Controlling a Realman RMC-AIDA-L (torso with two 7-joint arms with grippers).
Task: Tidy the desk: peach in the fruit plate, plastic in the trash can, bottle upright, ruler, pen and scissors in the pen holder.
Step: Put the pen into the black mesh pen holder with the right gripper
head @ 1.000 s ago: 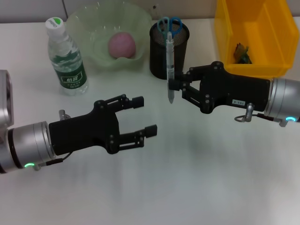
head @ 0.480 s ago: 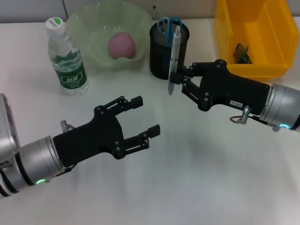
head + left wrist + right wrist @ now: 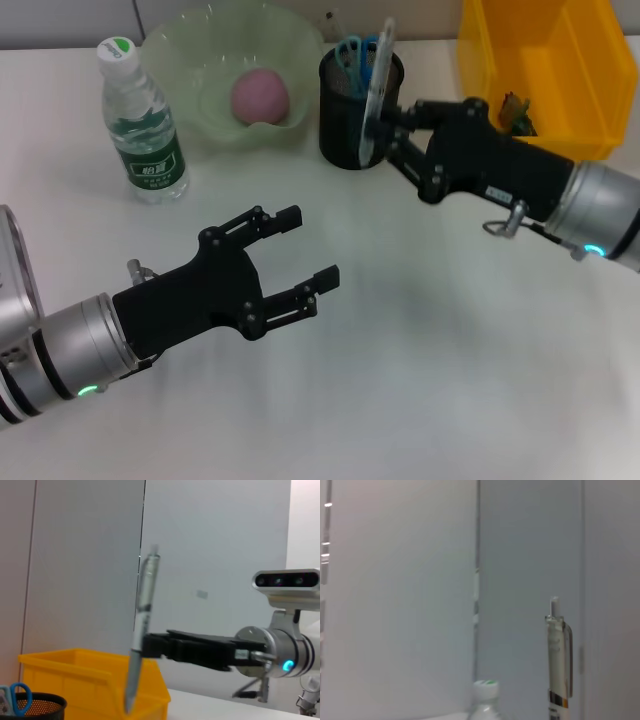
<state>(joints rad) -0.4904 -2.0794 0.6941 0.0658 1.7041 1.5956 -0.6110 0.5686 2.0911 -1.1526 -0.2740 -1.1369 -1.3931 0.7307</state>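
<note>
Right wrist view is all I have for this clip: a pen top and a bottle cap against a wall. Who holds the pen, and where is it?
Observer: The right gripper is shut on the pen, holding it nearly upright beside the pen holder.
Operator: Is its tip inside the holder?
Observer: Not clearly; in the left wrist view the tip hangs in air, apart from the holder rim.
Operator: Anything already in the holder?
Observer: Blue-handled scissors.
Operator: And the left arm?
Observer: The left gripper is open and empty over the bare table.
</note>
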